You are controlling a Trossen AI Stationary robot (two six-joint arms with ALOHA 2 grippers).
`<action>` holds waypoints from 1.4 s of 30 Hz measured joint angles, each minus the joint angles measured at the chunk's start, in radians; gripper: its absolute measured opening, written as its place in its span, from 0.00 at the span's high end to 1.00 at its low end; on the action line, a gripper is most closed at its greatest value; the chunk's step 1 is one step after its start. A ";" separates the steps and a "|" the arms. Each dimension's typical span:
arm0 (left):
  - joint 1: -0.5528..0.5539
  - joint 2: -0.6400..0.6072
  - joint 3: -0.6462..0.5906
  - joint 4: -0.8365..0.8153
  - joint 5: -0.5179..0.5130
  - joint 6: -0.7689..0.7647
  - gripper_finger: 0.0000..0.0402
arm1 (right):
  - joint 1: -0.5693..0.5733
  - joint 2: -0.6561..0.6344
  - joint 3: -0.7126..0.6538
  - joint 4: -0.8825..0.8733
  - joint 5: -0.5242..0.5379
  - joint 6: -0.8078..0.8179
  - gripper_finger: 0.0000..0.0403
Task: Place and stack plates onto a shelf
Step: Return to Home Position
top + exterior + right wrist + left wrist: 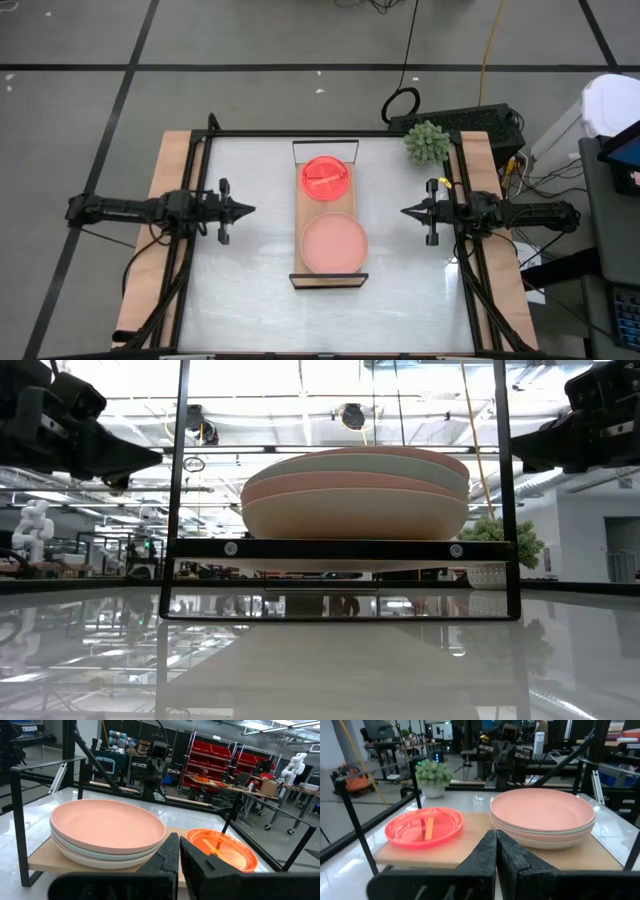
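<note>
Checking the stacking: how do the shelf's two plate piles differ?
The orange pile is narrower than the pink pile. Its top plate is translucent; the pink pile's matte. The orange pile sits at the plant end of the shelf, the pink pile opposite. Both lie flat; left gripper and right gripper wait shut alongside.

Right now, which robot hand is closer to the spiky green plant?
Right. The right gripper is on the same side of the shelf as the plant; the left gripper is across the shelf, farther away.
</note>
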 joint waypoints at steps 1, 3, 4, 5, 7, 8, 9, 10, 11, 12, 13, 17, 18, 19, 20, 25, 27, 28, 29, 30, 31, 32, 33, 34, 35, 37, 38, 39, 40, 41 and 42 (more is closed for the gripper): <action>0.000 -0.016 0.000 -0.024 0.000 -0.006 1.00 | 0.000 0.000 0.000 -0.001 0.000 0.000 1.00; 0.000 -0.049 0.000 -0.064 -0.009 -0.020 1.00 | 0.000 0.000 0.000 -0.002 0.000 -0.001 1.00; 0.000 -0.065 0.000 -0.085 -0.020 -0.026 1.00 | 0.000 0.000 0.000 -0.003 0.000 -0.001 1.00; 0.000 -0.080 0.001 -0.093 -0.028 -0.028 1.00 | 0.000 0.000 0.000 -0.003 0.000 -0.002 1.00; 0.000 -0.099 0.002 -0.092 -0.034 -0.023 1.00 | 0.000 0.000 -0.001 -0.004 0.000 -0.002 1.00; 0.000 -0.108 0.002 -0.093 -0.036 -0.016 1.00 | 0.000 0.000 -0.001 -0.005 0.000 -0.002 1.00; 0.000 -0.116 0.002 -0.093 -0.036 -0.010 1.00 | 0.000 0.000 -0.001 -0.005 0.000 -0.002 1.00; 0.000 -0.121 0.002 -0.094 -0.036 -0.006 1.00 | 0.000 0.000 -0.001 -0.005 0.000 -0.002 1.00; 0.000 -0.125 0.002 -0.095 -0.036 -0.001 1.00 | 0.000 0.000 -0.001 -0.005 0.000 -0.002 1.00; 0.000 -0.127 0.002 -0.095 -0.036 0.000 1.00 | 0.000 0.000 -0.001 -0.004 0.001 -0.002 1.00; 0.000 -0.127 0.002 -0.095 -0.035 0.000 1.00 | 0.000 0.000 -0.002 -0.001 0.002 -0.003 1.00; 0.000 -0.124 0.002 -0.096 -0.035 -0.001 1.00 | 0.000 0.000 -0.003 0.012 0.007 -0.005 1.00; 0.000 -0.125 0.002 -0.096 -0.035 -0.001 1.00 | 0.000 0.000 -0.003 0.012 0.007 -0.005 1.00; 0.000 -0.124 0.002 -0.097 -0.035 0.000 1.00 | 0.000 -0.001 -0.003 0.013 0.004 -0.004 1.00; 0.000 -0.124 0.002 -0.097 -0.035 0.000 1.00 | 0.000 -0.001 -0.003 0.012 -0.002 -0.003 1.00; 0.000 -0.124 0.002 -0.098 -0.033 0.000 1.00 | 0.000 -0.001 -0.003 0.002 -0.022 -0.008 1.00; 0.000 -0.124 0.002 -0.100 -0.023 0.000 1.00 | 0.000 -0.001 -0.003 0.004 -0.022 -0.020 1.00; 0.000 -0.124 0.002 -0.101 -0.018 0.000 1.00 | 0.000 -0.001 -0.003 0.005 -0.022 -0.026 1.00; 0.000 -0.124 0.002 -0.101 -0.017 0.000 1.00 | 0.000 -0.001 -0.003 0.006 -0.022 -0.033 1.00; 0.000 -0.124 0.002 -0.101 -0.017 0.000 1.00 | 0.000 -0.001 -0.003 0.006 -0.022 -0.045 1.00; 0.000 -0.124 0.002 -0.101 -0.017 0.000 1.00 | 0.000 -0.001 -0.003 0.006 -0.022 -0.053 1.00; 0.000 -0.124 0.002 -0.101 -0.017 0.000 1.00 | 0.000 -0.001 -0.003 0.006 -0.022 -0.058 1.00; 0.000 -0.124 0.002 -0.101 -0.017 0.000 1.00 | 0.000 -0.001 -0.003 0.006 -0.022 -0.060 1.00; 0.000 -0.124 0.002 -0.101 -0.017 0.000 1.00 | 0.000 -0.001 -0.003 0.006 -0.023 -0.060 1.00; 0.000 -0.124 0.002 -0.101 -0.017 0.000 1.00 | 0.000 -0.001 -0.003 0.006 -0.024 -0.055 1.00; 0.000 -0.124 0.002 -0.101 -0.017 0.003 1.00 | 0.000 -0.001 -0.003 0.002 -0.025 -0.039 1.00; 0.000 -0.124 0.002 -0.101 -0.017 0.005 1.00 | 0.000 -0.001 -0.002 -0.002 -0.026 -0.029 1.00; 0.000 -0.124 0.002 -0.101 -0.017 0.005 1.00 | 0.000 0.000 -0.002 -0.006 -0.027 -0.025 1.00; 0.000 -0.124 0.002 -0.100 -0.017 0.005 1.00 | 0.000 0.000 -0.002 -0.008 -0.028 -0.024 1.00; 0.000 -0.124 0.002 -0.099 -0.017 0.005 1.00 | 0.000 0.000 -0.002 -0.008 -0.028 -0.024 1.00; 0.000 -0.124 0.001 -0.095 -0.017 0.005 1.00 | 0.000 0.000 -0.002 -0.008 -0.028 -0.024 1.00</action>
